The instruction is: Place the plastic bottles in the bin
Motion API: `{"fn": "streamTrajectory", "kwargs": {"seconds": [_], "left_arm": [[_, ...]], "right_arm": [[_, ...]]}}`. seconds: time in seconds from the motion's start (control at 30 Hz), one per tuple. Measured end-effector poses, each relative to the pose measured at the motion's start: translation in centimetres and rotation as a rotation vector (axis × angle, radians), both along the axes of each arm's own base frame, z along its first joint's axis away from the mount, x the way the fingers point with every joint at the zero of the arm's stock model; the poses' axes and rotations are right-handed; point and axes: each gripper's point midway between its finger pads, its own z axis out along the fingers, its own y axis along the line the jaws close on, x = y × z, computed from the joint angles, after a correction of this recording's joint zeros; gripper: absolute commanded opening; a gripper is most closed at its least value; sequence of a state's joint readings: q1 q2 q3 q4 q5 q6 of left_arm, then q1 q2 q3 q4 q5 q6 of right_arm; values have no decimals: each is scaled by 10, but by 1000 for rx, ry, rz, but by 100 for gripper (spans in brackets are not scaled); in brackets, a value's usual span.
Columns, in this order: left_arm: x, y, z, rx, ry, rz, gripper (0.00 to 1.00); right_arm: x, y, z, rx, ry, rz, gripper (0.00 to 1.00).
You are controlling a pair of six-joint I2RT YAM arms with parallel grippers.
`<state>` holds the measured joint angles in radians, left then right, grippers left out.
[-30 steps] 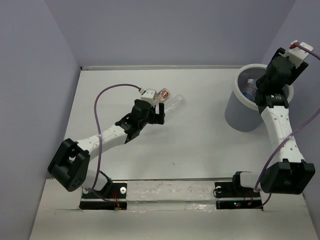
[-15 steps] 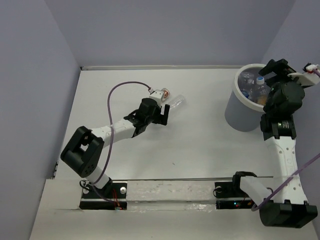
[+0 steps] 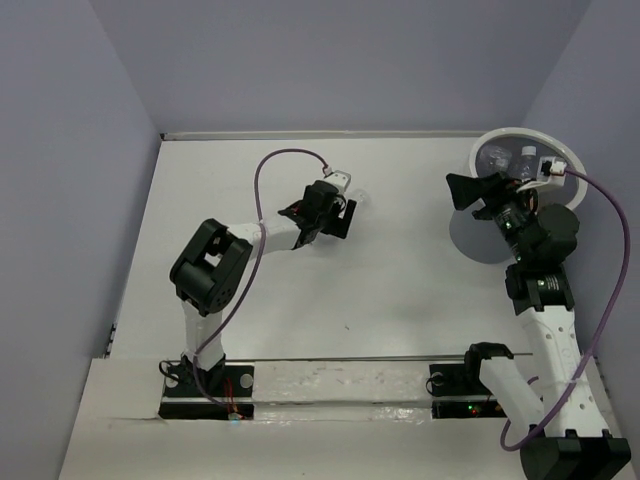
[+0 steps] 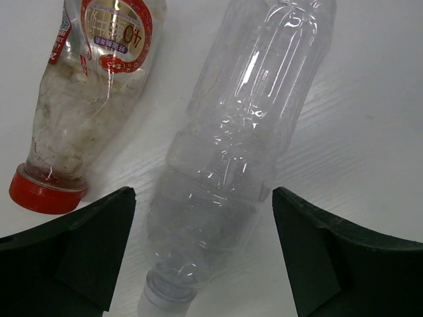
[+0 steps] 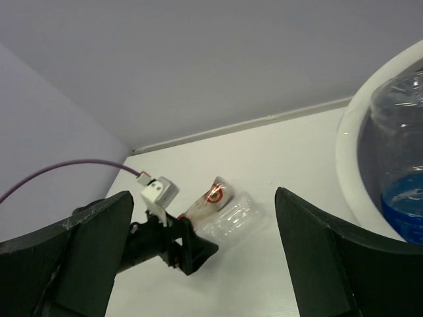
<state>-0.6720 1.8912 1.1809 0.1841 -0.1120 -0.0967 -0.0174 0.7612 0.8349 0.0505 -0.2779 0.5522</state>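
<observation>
A plain clear bottle (image 4: pixel 244 152) lies on the table between the jaws of my open left gripper (image 4: pixel 201 198), its neck toward the camera; neither finger touches it. Left of it lies the tiny red-capped bottle (image 4: pixel 86 112), outside the jaws. Both also show in the right wrist view, the red-capped bottle (image 5: pixel 211 195) beside the clear bottle (image 5: pixel 232 221), with the left gripper (image 5: pixel 182 247) over them. My right gripper (image 3: pixel 470 190) is open and empty, just left of the bin (image 3: pixel 475 235). Inside the bin lies a clear bottle with a blue label (image 5: pixel 403 198); other bottles (image 3: pixel 522 158) show there.
The white back wall edge (image 3: pixel 330 133) runs behind the bottles. A purple cable (image 3: pixel 285 158) loops above the left arm. The bin's thick white rim (image 5: pixel 347 152) stands close to my right gripper's right finger.
My right gripper opened over the bin, let its bottle drop in, and swung left off the bin. The left arm came down toward the table, bringing its open jaws around the clear bottle.
</observation>
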Motion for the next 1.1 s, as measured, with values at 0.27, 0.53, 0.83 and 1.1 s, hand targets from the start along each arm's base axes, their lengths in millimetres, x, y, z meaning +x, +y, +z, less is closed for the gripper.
{"fn": "streamTrajectory", "kwargs": {"seconds": [0.27, 0.53, 0.83, 1.1], "left_arm": [[-4, -7, -15, 15, 27, -18, 45], [-60, -23, -3, -135, 91, -129, 43], [-125, -71, 139, -523, -82, -384, 43], [-162, -87, 143, -593, -18, -509, 43]], "right_arm": [[-30, 34, -5, 25, -6, 190, 93], [-38, 67, -55, 83, 132, 337, 96], [-31, 103, -122, 103, 349, 422, 100], [-19, 106, -129, 105, 364, 406, 97]]}}
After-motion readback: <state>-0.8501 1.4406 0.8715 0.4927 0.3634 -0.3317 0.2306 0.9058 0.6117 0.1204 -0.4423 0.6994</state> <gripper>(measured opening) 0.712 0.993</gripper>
